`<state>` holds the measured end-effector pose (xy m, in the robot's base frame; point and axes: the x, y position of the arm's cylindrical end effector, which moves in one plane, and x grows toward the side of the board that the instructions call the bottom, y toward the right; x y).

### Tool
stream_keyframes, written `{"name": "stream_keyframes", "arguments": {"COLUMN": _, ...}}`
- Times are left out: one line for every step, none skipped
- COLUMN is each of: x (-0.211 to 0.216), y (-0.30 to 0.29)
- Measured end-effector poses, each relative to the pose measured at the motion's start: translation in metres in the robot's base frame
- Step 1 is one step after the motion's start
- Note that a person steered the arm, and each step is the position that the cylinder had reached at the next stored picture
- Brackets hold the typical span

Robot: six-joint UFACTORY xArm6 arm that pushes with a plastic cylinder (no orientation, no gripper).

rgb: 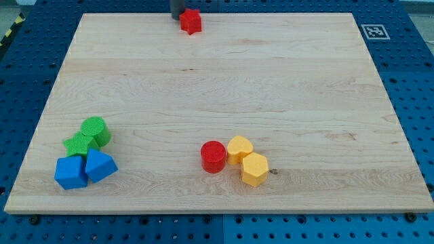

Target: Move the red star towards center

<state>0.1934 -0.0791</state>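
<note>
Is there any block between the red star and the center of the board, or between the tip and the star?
Nothing visible blocks either path. My tip sits right at the red star, on its left at the view's top edge. The wood between the star and the board's center is bare; every other block lies near the view's bottom.

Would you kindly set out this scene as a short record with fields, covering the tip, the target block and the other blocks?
tip: my tip at the view's top edge, just left of and against the red star
target: red star near the top edge of the board, far from centre
red cylinder: lower middle, beside two yellow blocks
lower-left cluster: green cylinder, green star, two blue blocks
marker: printed tag at top right corner
task state: star not yet moved to centre
</note>
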Motion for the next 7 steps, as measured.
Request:
{"name": "stream_keyframes", "arguments": {"x": 0.001, "y": 0.011}}
{"name": "stream_keyframes", "arguments": {"x": 0.014, "y": 0.013}}
{"name": "stream_keyframes", "arguments": {"x": 0.036, "y": 0.025}}
{"name": "stream_keyframes", "arguments": {"x": 0.051, "y": 0.057}}
{"name": "stream_keyframes", "arguments": {"x": 0.073, "y": 0.097}}
{"name": "stream_keyframes", "arguments": {"x": 0.109, "y": 0.119}}
{"name": "stream_keyframes", "arguments": {"x": 0.149, "y": 0.125}}
